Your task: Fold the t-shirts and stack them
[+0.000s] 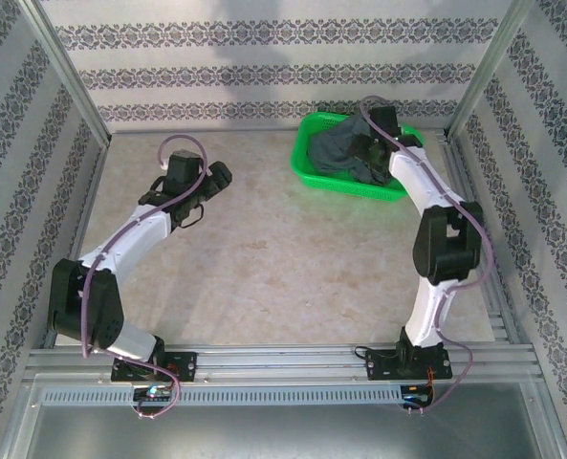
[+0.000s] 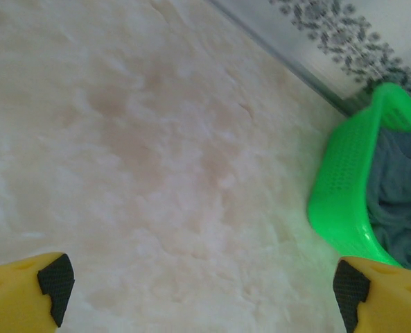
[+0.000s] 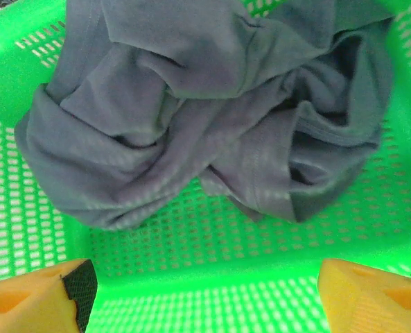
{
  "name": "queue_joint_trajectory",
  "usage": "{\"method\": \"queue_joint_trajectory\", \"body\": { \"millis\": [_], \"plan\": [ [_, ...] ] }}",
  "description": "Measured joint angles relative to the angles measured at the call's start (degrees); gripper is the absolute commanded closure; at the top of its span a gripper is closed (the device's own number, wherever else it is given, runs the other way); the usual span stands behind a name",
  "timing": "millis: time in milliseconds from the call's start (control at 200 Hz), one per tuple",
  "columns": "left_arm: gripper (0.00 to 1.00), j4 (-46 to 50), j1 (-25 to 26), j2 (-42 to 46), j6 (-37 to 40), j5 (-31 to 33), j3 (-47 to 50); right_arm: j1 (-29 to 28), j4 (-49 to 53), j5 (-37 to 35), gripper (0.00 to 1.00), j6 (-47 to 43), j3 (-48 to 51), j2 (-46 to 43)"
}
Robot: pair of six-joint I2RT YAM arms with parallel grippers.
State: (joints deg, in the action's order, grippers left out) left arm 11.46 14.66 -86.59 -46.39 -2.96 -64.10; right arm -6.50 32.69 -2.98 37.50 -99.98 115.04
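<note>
The right pincer (image 3: pixel 205 288) was open. Its two yellow fingers (image 3: pixel 46 295) stood far apart and nothing was between them. It hung over the green basket (image 3: pixel 25 208), pointing down at the floor full of little holes. Just past the fingers lay the t-shirts (image 3: pixel 191 118). They were dark grey and soft, all scrunched up in one heap inside the basket. The cloth was so bunched up that I could not tell how many shirts were in the heap. The pincer was close to the heap but was not holding any cloth. Seen from the top camera, the basket sat at the far right of the table (image 1: pixel 283 249), near the back wall (image 1: pixel 264 67) with its rows of dark patterns, and the right arm (image 1: pixel 436 249) reached out over it. The left pincer (image 2: pixel 204 281) was open too, with its yellow fingers wide apart and nothing in them. It hung over the bare, pale table top on the left side. The basket with the grey heap was well apart from it, off to its right.
</note>
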Motion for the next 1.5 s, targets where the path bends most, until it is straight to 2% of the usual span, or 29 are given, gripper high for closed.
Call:
{"method": "queue_joint_trajectory", "body": {
  "millis": [290,390,470,575,694,899,1184,1364,1499],
  "plan": [
    [0.10,-3.39,1.46,-4.76,-0.83,-6.60,-2.91,3.13,0.92,4.28,0.18,3.78,-18.16,17.25],
    [0.11,-4.48,2.16,-4.81,-0.79,-7.98,-2.93,3.67,1.95,5.07,0.25,5.27,-22.91,22.03],
    [0.12,-4.94,2.51,-4.79,-0.52,-8.79,-2.93,3.80,2.78,5.90,0.39,6.01,-25.77,25.27],
    [0.12,-5.11,2.64,-4.72,0.48,-9.22,-2.93,4.07,3.17,6.75,0.71,7.02,-27.43,27.65],
    [0.13,-5.07,2.64,-4.17,1.84,-9.27,-2.93,4.15,3.13,7.06,1.00,7.54,-27.71,27.76],
    [0.15,-4.83,2.64,-2.14,3.78,-9.05,-2.93,4.15,1.31,6.60,1.00,5.38,-24.13,23.98],
    [0.18,-4.35,2.49,0.46,4.17,-7.89,-2.34,4.11,-2.69,3.87,1.00,1.51,-13.03,0.52],
    [0.18,-2.67,2.49,0.61,4.13,-5.73,-2.12,2.14,-4.70,1.44,1.00,-1.86,-14.23,-11.87],
    [0.18,-0.57,2.49,0.61,4.15,-2.91,-2.12,-3.98,-4.85,-0.52,1.00,-6.25,-19.06,-15.65]
  ]
}}
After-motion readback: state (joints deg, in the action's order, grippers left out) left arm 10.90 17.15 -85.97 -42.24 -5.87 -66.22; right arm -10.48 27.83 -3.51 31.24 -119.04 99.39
